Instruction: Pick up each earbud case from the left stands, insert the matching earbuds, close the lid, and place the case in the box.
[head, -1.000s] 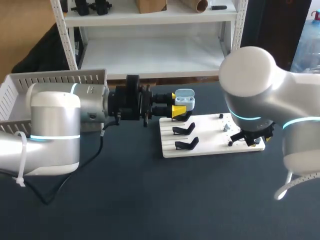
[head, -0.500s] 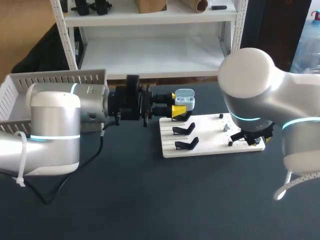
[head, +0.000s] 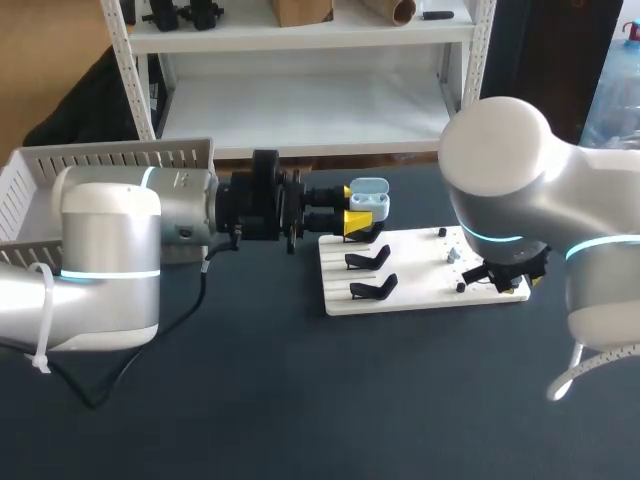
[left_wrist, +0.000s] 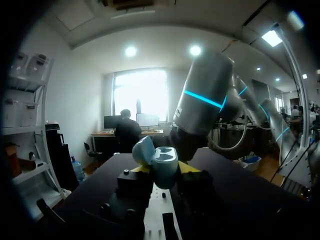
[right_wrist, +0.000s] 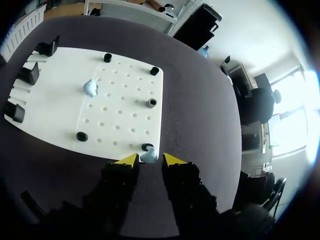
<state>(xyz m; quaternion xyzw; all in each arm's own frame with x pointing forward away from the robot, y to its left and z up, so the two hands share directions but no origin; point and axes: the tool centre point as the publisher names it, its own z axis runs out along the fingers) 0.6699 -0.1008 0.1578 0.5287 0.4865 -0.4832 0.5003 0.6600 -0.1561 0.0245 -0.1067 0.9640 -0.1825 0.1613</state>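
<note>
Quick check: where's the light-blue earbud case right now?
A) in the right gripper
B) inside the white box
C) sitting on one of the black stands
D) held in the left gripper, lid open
D: the earbud case is clamped between the yellow tips of the left gripper, with its lid swung open.

The earbud case (head: 370, 197) is pale blue, as are the earbuds (right_wrist: 90, 88) on the white board (right_wrist: 55, 97) dotted with rows of holes. The left pincer (head: 357, 207) and right pincer (right_wrist: 146, 160) have bright yellow tips. The stands (head: 368, 260) are black, the worktop (head: 300, 400) dark navy.
</note>
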